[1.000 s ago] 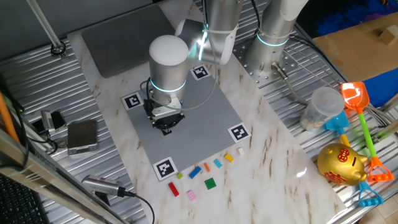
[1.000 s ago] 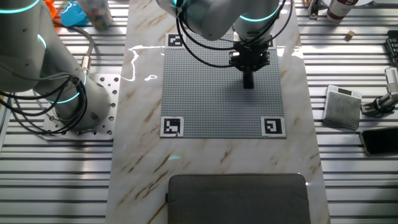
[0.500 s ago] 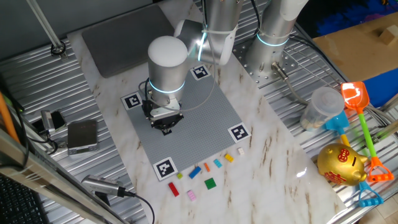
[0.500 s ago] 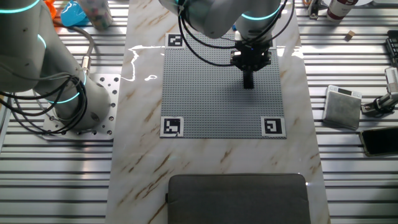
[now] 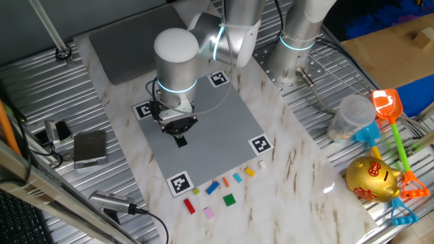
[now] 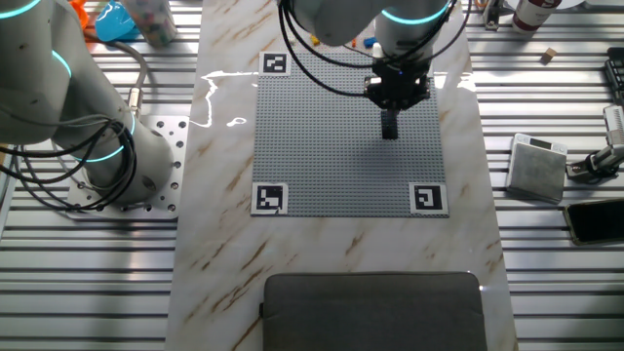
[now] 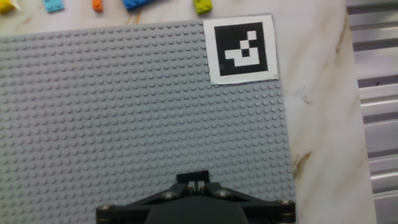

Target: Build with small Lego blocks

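Raised and shifted since before, the black two-finger gripper [image 5: 180,140] is shut on nothing; a tiny black brick [image 7: 192,178] stands below it on the grey studded baseplate [image 5: 203,129].

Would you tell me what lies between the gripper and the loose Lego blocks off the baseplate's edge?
Only bare studded baseplate lies between the gripper and the loose Lego blocks; one fixed view and the hand view show it.
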You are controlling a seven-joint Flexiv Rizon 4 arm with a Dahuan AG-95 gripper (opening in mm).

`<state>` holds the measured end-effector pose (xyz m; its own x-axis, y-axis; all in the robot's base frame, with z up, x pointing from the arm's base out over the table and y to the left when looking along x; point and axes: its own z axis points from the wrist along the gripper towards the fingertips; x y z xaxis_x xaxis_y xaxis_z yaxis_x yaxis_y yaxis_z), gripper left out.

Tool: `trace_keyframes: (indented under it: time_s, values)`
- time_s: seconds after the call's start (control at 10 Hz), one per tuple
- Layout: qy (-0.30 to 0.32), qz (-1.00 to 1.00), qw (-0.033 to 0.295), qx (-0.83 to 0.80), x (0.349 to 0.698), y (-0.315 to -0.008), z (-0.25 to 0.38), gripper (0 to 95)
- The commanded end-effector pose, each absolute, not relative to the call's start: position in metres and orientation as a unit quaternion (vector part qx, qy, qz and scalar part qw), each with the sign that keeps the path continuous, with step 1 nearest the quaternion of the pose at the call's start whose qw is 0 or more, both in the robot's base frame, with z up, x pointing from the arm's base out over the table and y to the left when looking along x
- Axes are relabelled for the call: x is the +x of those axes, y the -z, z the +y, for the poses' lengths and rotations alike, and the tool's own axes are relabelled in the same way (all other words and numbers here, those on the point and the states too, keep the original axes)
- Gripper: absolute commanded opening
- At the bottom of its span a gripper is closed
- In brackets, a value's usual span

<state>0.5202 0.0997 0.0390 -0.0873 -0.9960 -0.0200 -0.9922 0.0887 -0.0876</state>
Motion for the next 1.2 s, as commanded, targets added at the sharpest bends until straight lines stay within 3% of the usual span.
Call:
trace_keyframes:
  time_s: [0.1, 1.2]
  values:
    - [0.027, 0.734, 0.036, -0.678, 0.519, -0.040, 0.096, 0.0]
    - [0.034, 0.724, 0.041, -0.688, 0.510, -0.017, 0.086, 0.0]
